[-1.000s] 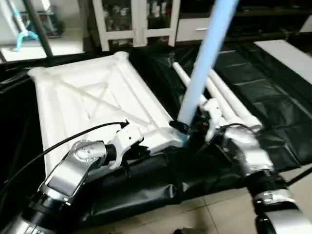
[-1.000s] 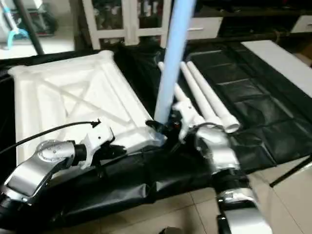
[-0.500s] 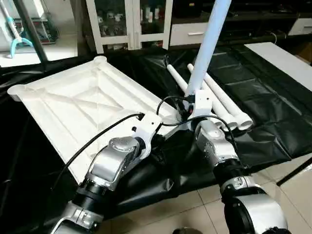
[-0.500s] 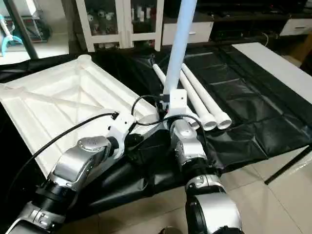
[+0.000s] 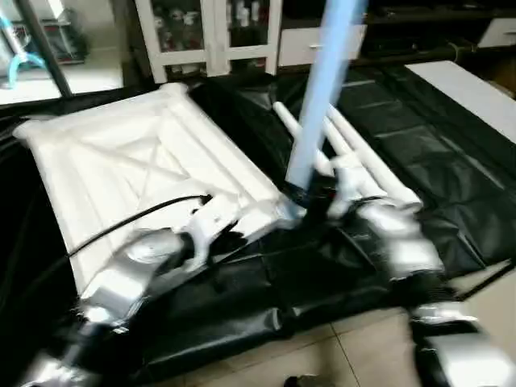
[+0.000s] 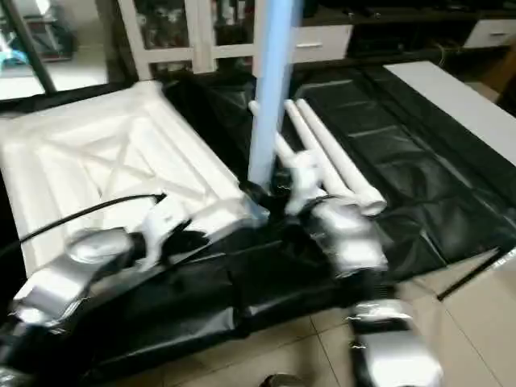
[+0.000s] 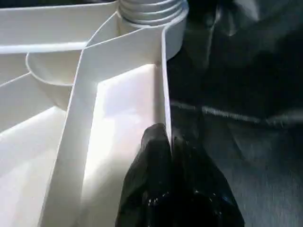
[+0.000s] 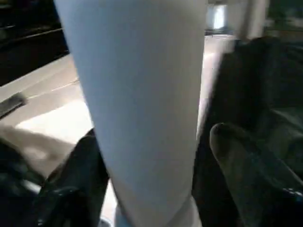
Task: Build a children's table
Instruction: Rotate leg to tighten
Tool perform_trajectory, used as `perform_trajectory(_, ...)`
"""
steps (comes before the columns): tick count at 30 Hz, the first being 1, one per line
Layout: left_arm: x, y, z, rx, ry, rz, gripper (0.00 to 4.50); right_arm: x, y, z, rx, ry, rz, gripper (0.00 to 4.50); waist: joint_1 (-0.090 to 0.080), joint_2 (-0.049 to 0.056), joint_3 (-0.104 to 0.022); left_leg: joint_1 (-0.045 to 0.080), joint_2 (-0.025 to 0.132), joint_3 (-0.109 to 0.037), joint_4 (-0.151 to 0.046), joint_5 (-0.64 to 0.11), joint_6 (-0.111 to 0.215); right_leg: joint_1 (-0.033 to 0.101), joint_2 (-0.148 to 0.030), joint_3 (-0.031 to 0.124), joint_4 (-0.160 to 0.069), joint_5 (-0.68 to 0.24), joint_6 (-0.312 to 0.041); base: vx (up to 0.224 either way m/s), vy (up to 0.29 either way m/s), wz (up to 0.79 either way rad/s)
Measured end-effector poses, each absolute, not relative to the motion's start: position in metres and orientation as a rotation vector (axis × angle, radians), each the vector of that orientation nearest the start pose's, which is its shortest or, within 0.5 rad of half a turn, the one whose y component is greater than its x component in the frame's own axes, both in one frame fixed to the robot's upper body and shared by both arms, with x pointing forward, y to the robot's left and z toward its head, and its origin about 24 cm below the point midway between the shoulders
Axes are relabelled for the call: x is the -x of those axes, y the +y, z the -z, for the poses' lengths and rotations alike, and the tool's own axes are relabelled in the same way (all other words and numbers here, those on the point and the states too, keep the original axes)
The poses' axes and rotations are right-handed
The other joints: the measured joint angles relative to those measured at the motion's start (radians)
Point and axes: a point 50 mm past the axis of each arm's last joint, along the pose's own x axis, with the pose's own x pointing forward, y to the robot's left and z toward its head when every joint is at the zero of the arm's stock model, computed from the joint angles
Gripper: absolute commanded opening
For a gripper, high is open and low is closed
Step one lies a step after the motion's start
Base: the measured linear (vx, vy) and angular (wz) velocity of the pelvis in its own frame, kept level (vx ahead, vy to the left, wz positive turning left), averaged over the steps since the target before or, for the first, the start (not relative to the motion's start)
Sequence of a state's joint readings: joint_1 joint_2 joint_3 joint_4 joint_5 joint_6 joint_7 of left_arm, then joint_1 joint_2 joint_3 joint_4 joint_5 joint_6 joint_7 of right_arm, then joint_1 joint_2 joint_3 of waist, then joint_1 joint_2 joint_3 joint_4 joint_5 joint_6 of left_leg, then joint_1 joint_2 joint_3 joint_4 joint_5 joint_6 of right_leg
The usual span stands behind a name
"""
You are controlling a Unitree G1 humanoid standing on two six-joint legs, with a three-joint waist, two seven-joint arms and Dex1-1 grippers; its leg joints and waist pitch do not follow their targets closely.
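Note:
The white tabletop [image 5: 145, 161] lies underside up on a black sheet, its X ribs showing. One pale leg [image 5: 322, 89] stands upright in the near right corner socket [image 5: 290, 211]. My right gripper [image 5: 318, 201] sits around the foot of that leg. In the right wrist view the leg [image 8: 142, 94] passes between the fingers [image 8: 246, 175], with a gap on one side, so the jaws are open. My left gripper [image 5: 234, 234] is at the tabletop's near edge. In the left wrist view it [image 7: 170, 142] is shut on the thin rim [image 7: 163, 94].
Three more white legs [image 5: 371, 165] lie side by side on the black sheet [image 5: 451, 185] just behind my right arm. A white board [image 5: 476, 89] lies at the far right. A white cabinet [image 5: 210, 32] stands behind. Tiled floor [image 5: 363, 355] is at the near edge.
The whole picture has swung and tilted, so the camera moved. The leg stands in the same corner socket, and both grippers keep their places at the table.

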State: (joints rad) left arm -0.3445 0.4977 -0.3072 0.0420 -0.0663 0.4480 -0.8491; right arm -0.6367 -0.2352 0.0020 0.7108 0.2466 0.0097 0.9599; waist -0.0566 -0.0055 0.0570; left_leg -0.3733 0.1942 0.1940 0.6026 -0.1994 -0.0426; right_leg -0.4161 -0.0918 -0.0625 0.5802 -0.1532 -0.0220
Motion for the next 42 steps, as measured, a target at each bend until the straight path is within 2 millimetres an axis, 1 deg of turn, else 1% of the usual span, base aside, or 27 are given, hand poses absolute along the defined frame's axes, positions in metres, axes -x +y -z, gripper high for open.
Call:
perform_trajectory(2,-0.281,0.145,-0.063,-0.432,0.438,1.041,0.00,-0.343,-0.145,-0.080,-0.016,0.094,-1.023,3.64,0.011,0.000,0.000,0.000,0.000,0.001,0.000,0.000,0.000,0.000,0.000,0.000,0.000,0.000,0.000,0.000,0.000,0.00)
perform_trajectory(5,-0.280,0.147,-0.063,-0.446,0.438,1.058,0.00,-0.340,-0.158,-0.082,-0.010,0.116,-1.087,3.64,0.019,0.000,0.000,0.001,0.000,0.003,0.000,0.000,0.000,0.001,-0.001,0.002,0.000,0.000,-0.001,0.000,0.000,0.00)
perform_trajectory(7,-0.279,0.149,-0.063,-0.447,0.441,1.057,0.00,-0.338,-0.165,-0.083,-0.008,0.126,-1.112,3.64,0.021,0.000,0.000,0.003,0.000,0.004,0.000,-0.003,-0.006,0.002,-0.001,0.003,0.000,0.000,-0.001,0.000,0.000,0.00)
perform_trajectory(9,-0.279,0.150,-0.062,-0.450,0.443,1.055,0.00,-0.337,-0.169,-0.084,-0.012,0.136,-1.124,3.40,0.020,0.000,0.000,0.005,0.000,0.005,0.000,-0.003,-0.006,0.002,0.000,0.005,0.001,0.000,-0.001,0.000,0.000,0.00)
perform_trajectory(11,-0.278,0.152,-0.062,-0.449,0.443,1.053,0.00,-0.336,-0.172,-0.083,-0.021,0.149,-1.135,3.29,0.018,0.000,0.000,0.006,0.000,0.005,0.000,-0.003,-0.006,0.002,0.000,0.005,0.003,0.000,-0.001,0.000,0.000,0.00)
perform_trajectory(13,-0.278,0.153,-0.062,-0.451,0.442,1.055,0.00,-0.334,-0.174,-0.080,-0.041,0.166,-1.138,3.09,0.016,0.000,0.000,0.006,0.000,0.005,0.000,-0.003,-0.006,0.002,0.000,0.006,0.004,0.000,-0.001,0.000,0.000,0.00)
perform_trajectory(14,-0.277,0.154,-0.062,-0.451,0.443,1.059,0.00,-0.333,-0.174,-0.079,-0.052,0.172,-1.140,3.09,0.016,0.000,0.000,0.006,0.000,0.005,0.000,-0.003,-0.006,0.002,0.000,0.006,0.004,0.000,0.000,0.000,0.000,0.00)
perform_trajectory(15,-0.277,0.154,-0.062,-0.450,0.444,1.062,0.00,-0.332,-0.174,-0.078,-0.061,0.179,-1.142,2.88,0.016,0.000,0.000,0.006,0.000,0.005,0.000,-0.003,-0.006,0.002,0.000,0.006,0.004,0.000,0.000,0.000,0.000,0.00)
perform_trajectory(17,-0.277,0.154,-0.062,-0.448,0.443,1.066,0.00,-0.331,-0.174,-0.077,-0.073,0.186,-1.151,2.83,0.015,0.000,0.000,0.006,0.000,0.005,0.000,-0.003,-0.006,0.002,0.000,0.006,0.004,0.000,0.000,0.000,0.000,0.00)
perform_trajectory(19,-0.277,0.154,-0.062,-0.447,0.441,1.066,0.00,-0.330,-0.173,-0.076,-0.081,0.187,-1.166,2.59,0.016,0.000,0.000,0.006,0.000,0.005,0.001,-0.003,-0.006,0.002,0.000,0.006,0.004,0.000,0.000,0.000,0.000,0.00)
perform_trajectory(20,-0.277,0.154,-0.062,-0.446,0.440,1.067,0.00,-0.330,-0.172,-0.076,-0.088,0.193,-1.175,2.59,0.016,0.000,0.000,0.006,0.000,0.005,0.001,-0.003,-0.006,0.002,0.000,0.006,0.004,0.000,0.000,0.000,0.000,0.00)
perform_trajectory(23,-0.276,0.154,-0.062,-0.445,0.439,1.068,0.00,-0.329,-0.171,-0.075,-0.094,0.197,-1.195,2.23,0.017,0.000,0.000,0.006,0.000,0.005,0.001,-0.003,-0.006,0.001,0.000,0.006,0.004,0.000,0.000,0.000,0.000,0.00)
perform_trajectory(24,-0.276,0.154,-0.062,-0.445,0.440,1.068,0.00,-0.329,-0.171,-0.075,-0.094,0.197,-1.199,2.23,0.017,0.000,0.000,0.006,0.000,0.005,0.001,-0.003,-0.006,0.001,0.000,0.006,0.004,0.000,0.000,0.000,0.000,0.00)
perform_trajectory(26,-0.276,0.154,-0.062,-0.445,0.440,1.069,0.00,-0.328,-0.171,-0.075,-0.095,0.198,-1.201,1.99,0.018,0.000,0.000,0.006,0.000,0.005,0.001,-0.003,-0.006,0.001,0.000,0.006,0.004,0.000,0.000,0.000,0.000,0.00)
perform_trajectory(27,-0.276,0.154,-0.062,-0.445,0.440,1.069,0.00,-0.328,-0.172,-0.075,-0.095,0.199,-1.201,1.99,0.018,0.000,0.000,0.006,0.000,0.005,0.001,-0.003,-0.006,0.001,0.000,0.006,0.004,0.000,0.000,0.000,0.000,0.00)
perform_trajectory(28,-0.276,0.153,-0.061,-0.446,0.441,1.073,0.00,-0.328,-0.172,-0.074,-0.096,0.199,-1.199,1.79,0.019,0.000,0.000,0.006,0.000,0.005,0.001,-0.003,-0.006,0.001,0.000,0.006,0.004,0.000,0.000,0.000,0.000,0.00)
perform_trajectory(30,-0.275,0.153,-0.061,-0.446,0.443,1.077,0.00,-0.329,-0.172,-0.073,-0.096,0.200,-1.196,1.74,0.019,0.000,0.000,0.006,0.000,0.005,0.001,-0.003,-0.006,0.001,0.000,0.006,0.004,0.000,0.000,0.000,0.000,0.00)
perform_trajectory(32,-0.275,0.153,-0.061,-0.447,0.443,1.077,0.00,-0.329,-0.172,-0.072,-0.095,0.196,-1.193,1.47,0.017,0.000,0.000,0.006,0.000,0.005,0.001,-0.003,-0.006,0.001,0.000,0.006,0.004,0.000,0.000,0.000,0.000,0.00)
perform_trajectory(36,-0.275,0.153,-0.061,-0.453,0.446,1.073,0.00,-0.330,-0.171,-0.070,-0.096,0.199,-1.188,1.30,0.010,0.000,0.000,0.007,-0.001,0.005,0.001,-0.003,-0.006,0.002,0.000,0.007,0.005,0.000,-0.001,0.000,0.000,0.00)
perform_trajectory(38,-0.276,0.153,-0.061,-0.454,0.448,1.071,0.00,-0.330,-0.170,-0.070,-0.098,0.199,-1.188,1.03,0.009,0.000,0.000,0.007,-0.001,0.005,0.001,-0.003,-0.006,0.002,0.000,0.007,0.005,0.000,-0.001,0.000,0.000,0.00)
perform_trajectory(40,-0.275,0.153,-0.061,-0.455,0.449,1.071,0.00,-0.330,-0.171,-0.069,-0.099,0.202,-1.190,0.94,0.008,0.000,0.000,0.007,-0.001,0.005,0.001,-0.003,-0.006,0.002,0.000,0.007,0.005,0.000,-0.001,0.000,0.000,0.00)
perform_trajectory(42,-0.275,0.153,-0.061,-0.455,0.449,1.071,0.00,-0.330,-0.171,-0.069,-0.096,0.205,-1.192,0.76,0.007,0.000,0.000,0.007,-0.001,0.005,0.001,-0.003,-0.006,0.002,0.000,0.007,0.005,0.000,-0.001,0.000,0.000,0.00)
